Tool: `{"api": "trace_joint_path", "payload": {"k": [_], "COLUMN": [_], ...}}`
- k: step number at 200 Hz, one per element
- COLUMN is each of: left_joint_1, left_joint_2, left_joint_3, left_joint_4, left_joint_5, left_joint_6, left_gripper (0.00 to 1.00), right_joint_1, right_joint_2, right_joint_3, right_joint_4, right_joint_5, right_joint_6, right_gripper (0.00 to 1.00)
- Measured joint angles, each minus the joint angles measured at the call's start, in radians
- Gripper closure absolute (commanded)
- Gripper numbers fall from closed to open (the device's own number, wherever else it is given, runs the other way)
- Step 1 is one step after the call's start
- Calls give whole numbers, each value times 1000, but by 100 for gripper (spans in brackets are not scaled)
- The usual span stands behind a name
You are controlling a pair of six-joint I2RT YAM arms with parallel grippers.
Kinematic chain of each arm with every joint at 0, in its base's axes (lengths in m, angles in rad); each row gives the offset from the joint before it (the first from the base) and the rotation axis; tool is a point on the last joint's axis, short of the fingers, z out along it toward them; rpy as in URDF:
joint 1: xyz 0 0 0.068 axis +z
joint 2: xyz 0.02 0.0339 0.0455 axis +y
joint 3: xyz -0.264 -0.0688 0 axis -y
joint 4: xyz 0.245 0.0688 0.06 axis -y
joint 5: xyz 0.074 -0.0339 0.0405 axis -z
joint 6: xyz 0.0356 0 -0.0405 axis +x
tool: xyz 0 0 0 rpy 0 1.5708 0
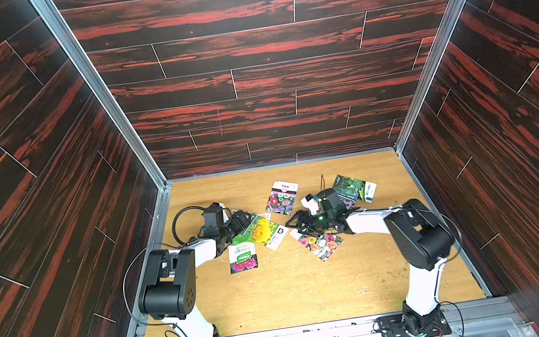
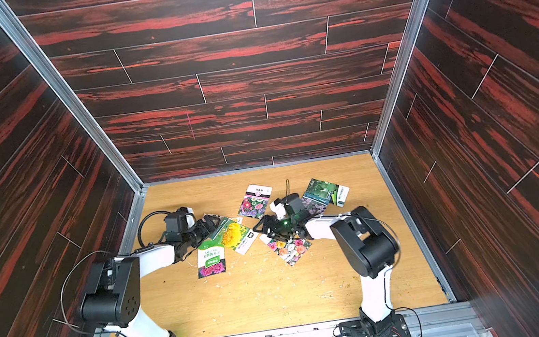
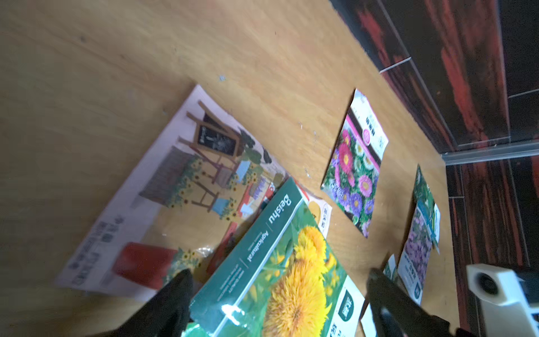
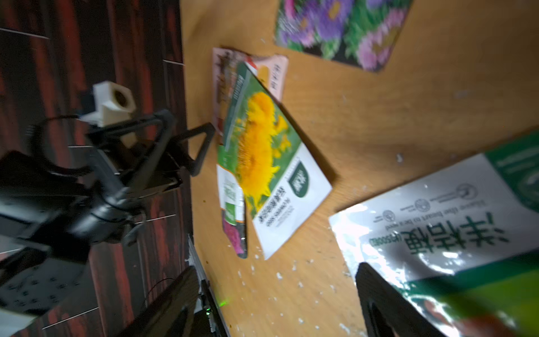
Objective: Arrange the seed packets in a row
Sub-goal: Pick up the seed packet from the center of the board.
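left gripper spread, straddling sunflower packet, long axis pointing away; right gripper also spread, probably empty.

On the table, back left, the sunflower packet lies on the shop packet and on the far end of the rose packet. The aster packet lies alone behind the middle. Back right, the leaf packet lies on another packet. The mixed-flower packet lies in front of those two.
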Motion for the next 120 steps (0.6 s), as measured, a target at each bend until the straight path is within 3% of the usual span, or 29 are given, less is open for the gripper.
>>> {"api": "trace_joint_path", "payload": {"k": [41,66,82,120], "left_joint_1": [-1,-7,-13,-29], "left_joint_2": [41,79,102,117], "left_joint_3": [19,50,64,65], "left_joint_4": [-27,-16,0,-14], "left_joint_5": [14,44,64,100], "left_joint_6": [8,-3,-15,-32], "left_gripper": [9,18,25,53], "right_joint_1": [47,70,74,74], "right_joint_2": [60,101,120,124], "right_joint_3": [28,72,92,98], "right_joint_4": [28,45,55,58], "right_joint_5": [-3,-1,-2,10], "right_joint_6": [59,89,102,113], "right_gripper": [15,16,16,18]}}
